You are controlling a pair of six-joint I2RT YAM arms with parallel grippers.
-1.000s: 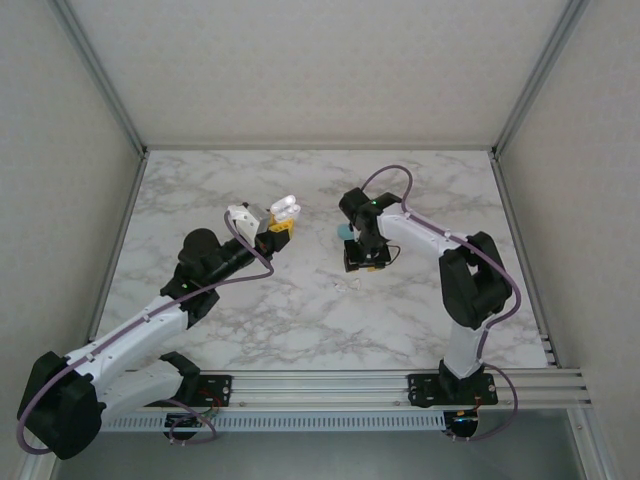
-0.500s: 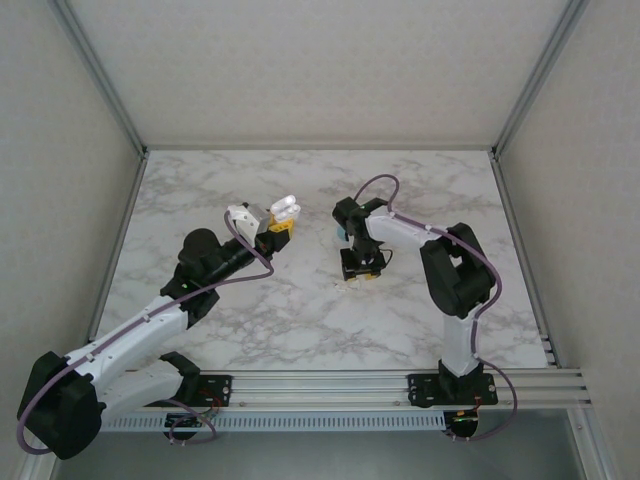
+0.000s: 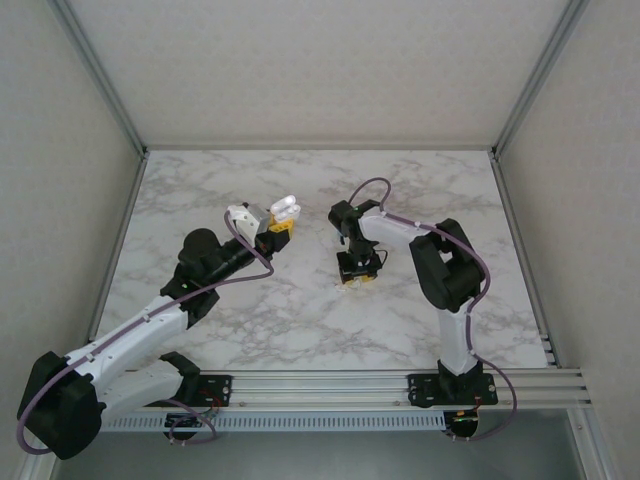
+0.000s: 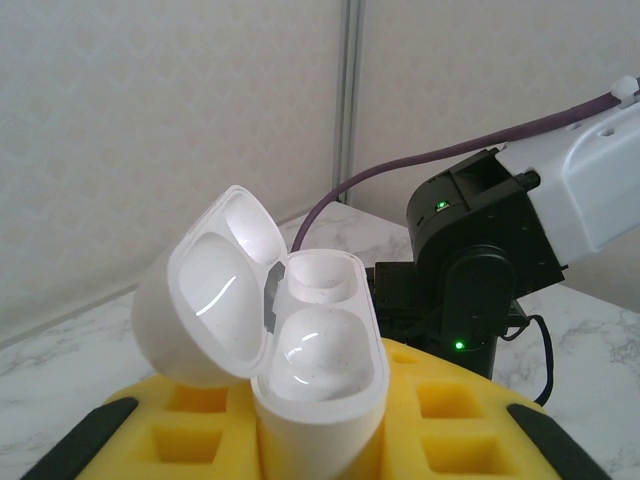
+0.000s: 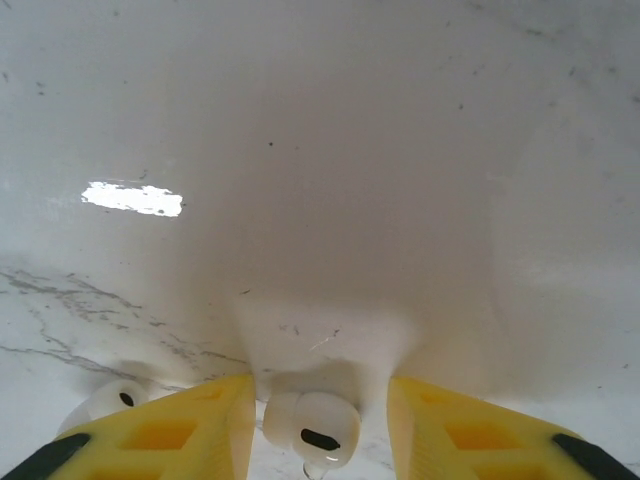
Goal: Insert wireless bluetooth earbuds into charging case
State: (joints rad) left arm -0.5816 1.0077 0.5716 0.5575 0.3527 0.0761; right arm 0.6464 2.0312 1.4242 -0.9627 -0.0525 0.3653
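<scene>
My left gripper (image 3: pixel 279 226) holds the white charging case (image 3: pixel 285 208) up above the table, shut on its base. In the left wrist view the case (image 4: pixel 318 350) stands between the yellow fingers (image 4: pixel 455 425) with its lid (image 4: pixel 205 300) swung open to the left and both wells bare. My right gripper (image 3: pixel 358 277) points down at the marble table near its middle. A white earbud (image 5: pixel 312 428) lies on the table between its yellow fingers (image 5: pixel 200 425), with a gap on either side, so the jaws stand open. A second white earbud (image 5: pixel 105 400) lies just outside the left finger.
The marble table (image 3: pixel 300 320) is walled in on three sides by pale panels, with a metal rail along the near edge. From the left wrist, the right arm's black wrist (image 4: pixel 480 270) with a green light sits just behind the case.
The right gripper has come down and a little left onto the table, and its jaws have narrowed slightly around the earbud. The left gripper and the case have stayed still.
</scene>
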